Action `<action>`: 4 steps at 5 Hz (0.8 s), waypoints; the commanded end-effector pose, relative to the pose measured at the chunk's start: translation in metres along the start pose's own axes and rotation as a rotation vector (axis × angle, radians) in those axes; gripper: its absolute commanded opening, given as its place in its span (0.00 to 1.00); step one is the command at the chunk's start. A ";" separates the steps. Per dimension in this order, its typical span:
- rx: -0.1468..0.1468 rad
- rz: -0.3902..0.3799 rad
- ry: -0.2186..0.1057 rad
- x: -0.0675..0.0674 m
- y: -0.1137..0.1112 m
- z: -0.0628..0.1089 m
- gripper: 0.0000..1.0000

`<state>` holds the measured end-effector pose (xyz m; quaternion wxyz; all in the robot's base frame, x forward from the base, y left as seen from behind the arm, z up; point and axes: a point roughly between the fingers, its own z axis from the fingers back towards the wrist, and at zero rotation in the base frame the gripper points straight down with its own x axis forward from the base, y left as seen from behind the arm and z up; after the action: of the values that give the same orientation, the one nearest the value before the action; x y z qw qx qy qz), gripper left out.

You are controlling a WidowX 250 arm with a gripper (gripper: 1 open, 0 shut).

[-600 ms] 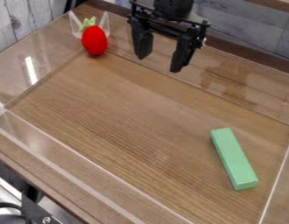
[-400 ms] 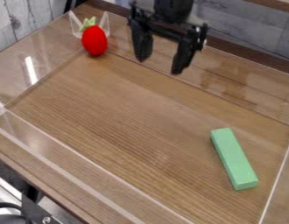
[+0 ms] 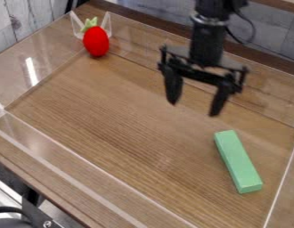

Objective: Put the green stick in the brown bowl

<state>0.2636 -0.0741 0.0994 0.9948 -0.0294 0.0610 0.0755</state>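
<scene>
The green stick (image 3: 238, 160) is a light mint-green flat block lying on the wooden table at the lower right, its long side running toward the front right. My black gripper (image 3: 197, 100) hangs open and empty above the table, up and to the left of the stick, with its two fingers spread apart. No brown bowl shows in this view.
A red strawberry-like toy (image 3: 96, 39) with green leaves sits at the back left. A clear low wall (image 3: 137, 167) borders the table along the front and sides. The wooden table surface (image 3: 102, 116) spreads across the middle.
The gripper has moved from the back centre toward the front right, closer to the green stick. It stays open. The stick and the strawberry toy have not moved.
</scene>
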 end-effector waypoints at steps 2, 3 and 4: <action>-0.115 0.185 -0.105 -0.034 -0.068 -0.009 1.00; -0.172 0.304 -0.150 -0.036 -0.069 -0.019 1.00; -0.220 0.406 -0.192 -0.016 -0.069 -0.019 1.00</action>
<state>0.2448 -0.1443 0.0731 0.9563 -0.1008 -0.0193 0.2739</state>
